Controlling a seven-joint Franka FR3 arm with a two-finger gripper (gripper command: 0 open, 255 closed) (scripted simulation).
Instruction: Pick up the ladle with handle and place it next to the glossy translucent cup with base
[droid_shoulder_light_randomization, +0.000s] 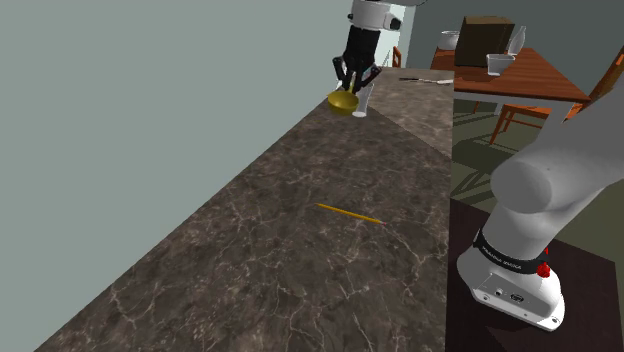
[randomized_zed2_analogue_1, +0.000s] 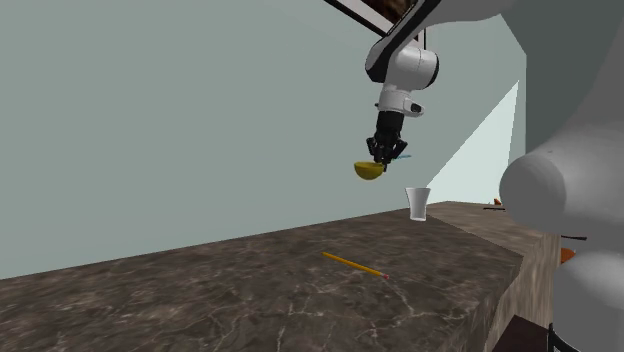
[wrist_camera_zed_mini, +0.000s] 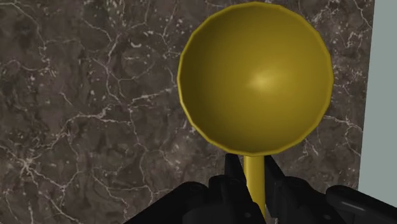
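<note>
1. The gripper (randomized_zed2_analogue_1: 386, 155) hangs in the air above the far end of the countertop (randomized_zed2_analogue_1: 250, 295), pointing downward from the white arm.
2. The fingers (wrist_camera_zed_mini: 234, 186) are clenched on the thin handle of the ladle (wrist_camera_zed_mini: 256, 79). In the wrist view the handle runs up between them and both fingers press against it.
3. The ladle is glossy yellow. Its round bowl sits just beyond the fingertips, clear of the countertop.
4. The cup (randomized_zed2_analogue_1: 418, 203) is pale and translucent, and it stands upright on the countertop close to the wall (droid_shoulder_light_randomization: 150, 100). In the second exterior view the ladle's bowl is to the left of the cup and higher than its rim, not touching it.
5. In the shoulder view the gripper and the ladle overlap the cup, so the gap between them cannot be judged there.
6. A thin yellow pencil (droid_shoulder_light_randomization: 349, 213) lies flat near the middle of the dark, white-veined countertop, well apart from the cup.
7. Beyond the countertop, at the shoulder view's upper right, stands a wooden table (droid_shoulder_light_randomization: 520, 88) bearing a few pale vessels and a brown box, with chairs beside it.
</note>
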